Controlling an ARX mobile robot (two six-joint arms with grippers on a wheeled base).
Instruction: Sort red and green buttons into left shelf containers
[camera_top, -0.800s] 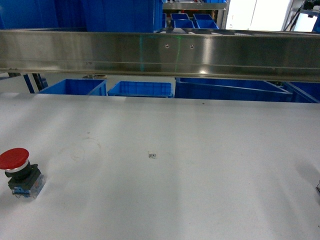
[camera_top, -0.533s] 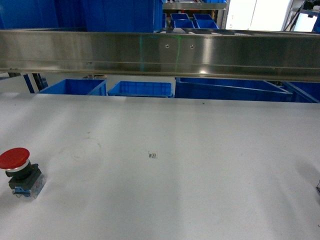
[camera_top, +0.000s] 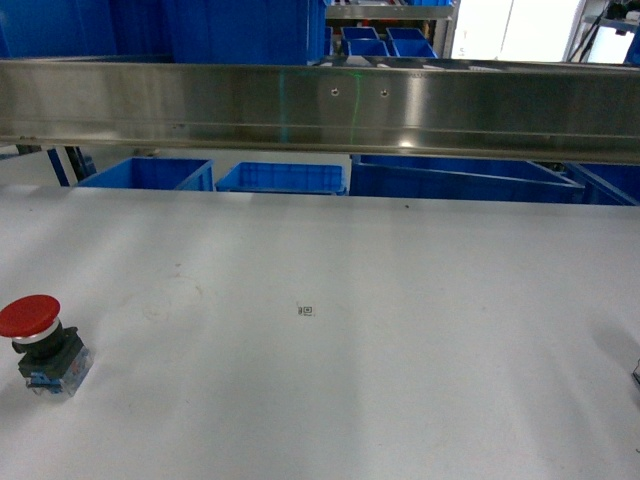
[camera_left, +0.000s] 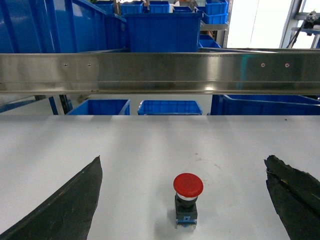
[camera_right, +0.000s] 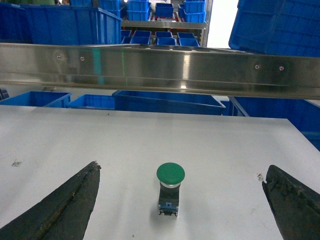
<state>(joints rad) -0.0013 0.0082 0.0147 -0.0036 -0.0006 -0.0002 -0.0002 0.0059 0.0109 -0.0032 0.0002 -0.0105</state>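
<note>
Looking down from the head camera, you've got the red mushroom-cap push-button with its black collar and blue-and-clear base (camera_top: 40, 343) standing upright on the white tabletop (camera_top: 380, 330), far over on the left side. Your left gripper (camera_left: 184, 200) has its two dark fingers (camera_left: 65, 205) spread wide apart, and the red button sits on the table between them, touching neither. Over on the right wrist camera, the green mushroom-cap push-button (camera_right: 169, 188) stands upright on the same white surface, and your right gripper (camera_right: 182, 202) is just as wide open, fingers well clear on either side. Beyond the brushed steel rail (camera_top: 320, 108), deep blue plastic bins with ribbed sides (camera_top: 150, 173) sit past the table's far edge.
</note>
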